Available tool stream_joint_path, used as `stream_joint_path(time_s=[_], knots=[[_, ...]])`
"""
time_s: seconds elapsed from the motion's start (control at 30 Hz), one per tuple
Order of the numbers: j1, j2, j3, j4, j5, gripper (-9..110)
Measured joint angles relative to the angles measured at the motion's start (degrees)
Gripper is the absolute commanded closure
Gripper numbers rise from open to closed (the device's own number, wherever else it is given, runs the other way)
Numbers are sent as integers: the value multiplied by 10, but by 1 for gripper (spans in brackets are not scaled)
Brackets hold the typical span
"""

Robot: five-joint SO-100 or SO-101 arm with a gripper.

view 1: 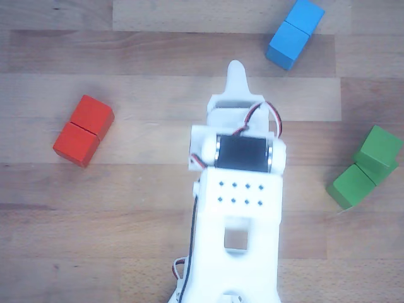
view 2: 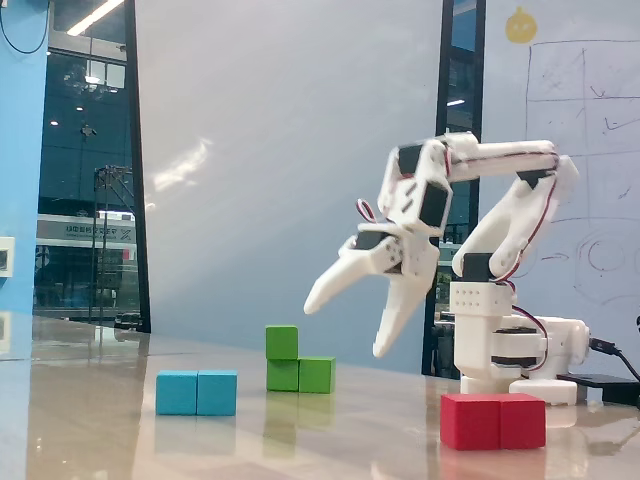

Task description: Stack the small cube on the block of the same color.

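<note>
In the fixed view, going left to right: a blue block lies on the bench, then the green block with the cube sitting on its left half, flush and upright. Right of that the jaws hang in the air, spread wide and holding nothing, tips pointing down and to the left. The cube is below and to the left of them, well apart. A red block lies nearest the camera, in front of the arm's base.

In the other view, from above, the red block is at left, the arm in the middle with only one fingertip showing, the blue block at upper right, and the cube on the green block at far right; which end it sits on is hard to judge there
</note>
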Motion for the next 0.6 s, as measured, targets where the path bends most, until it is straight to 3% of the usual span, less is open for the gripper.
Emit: stream_joint_path(time_s=[0.5, 0.6], knots=[[0, 263, 206, -63, 0, 100], [0, 304, 226, -63, 0, 102]])
